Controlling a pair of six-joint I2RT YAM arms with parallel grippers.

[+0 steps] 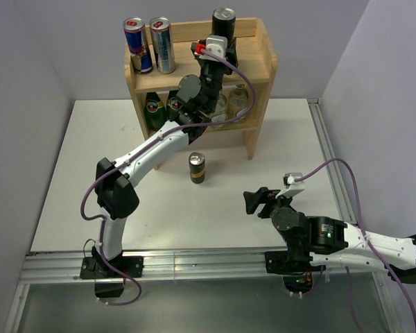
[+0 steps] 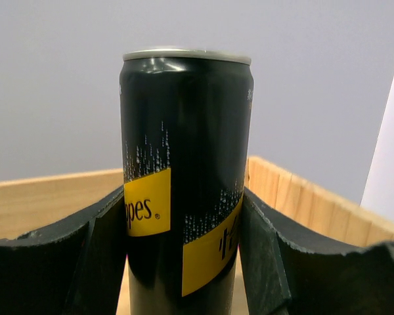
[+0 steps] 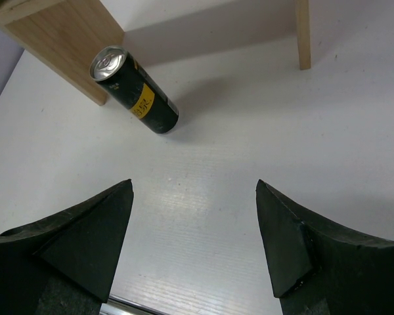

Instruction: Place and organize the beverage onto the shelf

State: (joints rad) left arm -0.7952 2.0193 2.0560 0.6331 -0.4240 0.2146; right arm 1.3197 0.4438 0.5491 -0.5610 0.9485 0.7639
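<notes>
The left end effector [image 1: 215, 47] is up at the top of the shelf [image 1: 261, 72]. It is clamped tight on a black-and-gold can [image 1: 223, 23], with one finger [image 2: 95, 262] on each side of it. The can stands straight up over the right part of the top board, near the back rim. Its bottom is hidden, so I cannot tell if it touches the wood.

Two blue-and-silver cans [image 1: 148, 44] stand side by side on the left part of the top board. They are well apart from the held can.

On the lower board, green bottles [image 1: 152, 109] stand on the left. A clear bottle [image 1: 240, 100] stands on the right, partly hidden behind the left arm.

A second can [image 1: 197, 168], also black and gold, stands upright on the white tabletop [image 1: 69, 208], just in front of the shelf.

The right end effector [image 1: 257, 202] is low over the tabletop, to the right of the second can and apart from it. Its fingers [image 3: 85, 243] are spread and hold nothing. Its camera looks toward the second can [image 3: 134, 92] and the foot of the shelf [image 3: 59, 36].
</notes>
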